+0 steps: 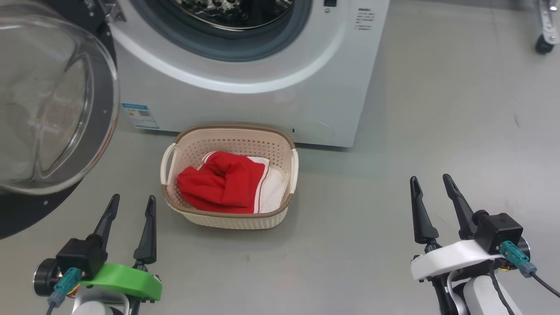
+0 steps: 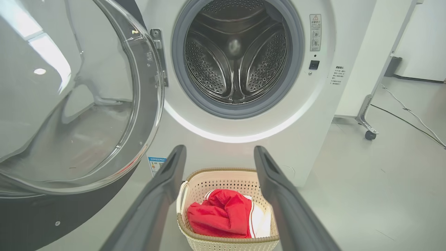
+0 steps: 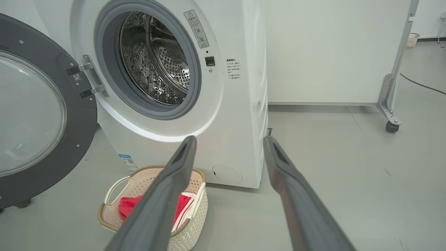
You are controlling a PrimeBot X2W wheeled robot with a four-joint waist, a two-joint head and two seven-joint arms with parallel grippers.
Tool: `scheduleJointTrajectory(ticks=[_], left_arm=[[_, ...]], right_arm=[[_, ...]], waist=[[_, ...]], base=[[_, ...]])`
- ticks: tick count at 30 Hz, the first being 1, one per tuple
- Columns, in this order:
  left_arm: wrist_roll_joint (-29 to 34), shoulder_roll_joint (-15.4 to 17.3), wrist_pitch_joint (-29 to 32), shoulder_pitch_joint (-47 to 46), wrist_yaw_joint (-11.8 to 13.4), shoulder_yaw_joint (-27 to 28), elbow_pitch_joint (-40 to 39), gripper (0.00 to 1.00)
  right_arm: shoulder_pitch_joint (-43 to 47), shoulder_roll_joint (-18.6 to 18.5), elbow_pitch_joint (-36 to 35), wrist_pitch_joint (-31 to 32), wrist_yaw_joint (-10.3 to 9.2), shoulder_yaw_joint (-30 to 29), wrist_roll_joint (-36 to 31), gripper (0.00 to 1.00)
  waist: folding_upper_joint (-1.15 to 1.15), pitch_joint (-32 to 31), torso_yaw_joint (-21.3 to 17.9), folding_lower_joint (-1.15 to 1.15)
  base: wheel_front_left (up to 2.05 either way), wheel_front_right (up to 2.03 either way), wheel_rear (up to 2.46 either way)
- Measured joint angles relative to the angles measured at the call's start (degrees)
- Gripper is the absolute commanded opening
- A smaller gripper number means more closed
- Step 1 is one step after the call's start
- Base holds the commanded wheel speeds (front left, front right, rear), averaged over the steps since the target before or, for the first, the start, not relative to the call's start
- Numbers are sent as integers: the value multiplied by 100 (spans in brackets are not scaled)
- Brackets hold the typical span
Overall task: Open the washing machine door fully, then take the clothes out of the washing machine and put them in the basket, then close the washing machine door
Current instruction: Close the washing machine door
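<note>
Red clothes point(image 1: 218, 183) in basket point(image 1: 227, 222), just right of left gripper point(image 1: 134, 197)

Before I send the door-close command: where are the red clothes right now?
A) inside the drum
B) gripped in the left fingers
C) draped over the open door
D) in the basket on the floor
D: the clothes lie bunched in the basket in front of the machine, and the drum shows only bare steel.

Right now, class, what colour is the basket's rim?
Brown, woven-look, on the cream basket; best seen in the head view.
</note>
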Motion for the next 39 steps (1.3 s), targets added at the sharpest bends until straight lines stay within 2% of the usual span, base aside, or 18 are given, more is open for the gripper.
scheduleJointTrajectory(ticks=[26, 39], left_arm=[[-37, -41, 0, -152, 31, 2, 103, 100], [5, -47, 0, -148, 134, -15, 8, 100]], right_arm=[[-163, -109, 142, 0, 0, 382, -88, 100], [-164, -135, 231, 0, 0, 457, -32, 100]], waist=[[0, 128, 1910, 0], [0, -61, 2512, 0]], base=[[0, 0, 0], [0, 0, 0]])
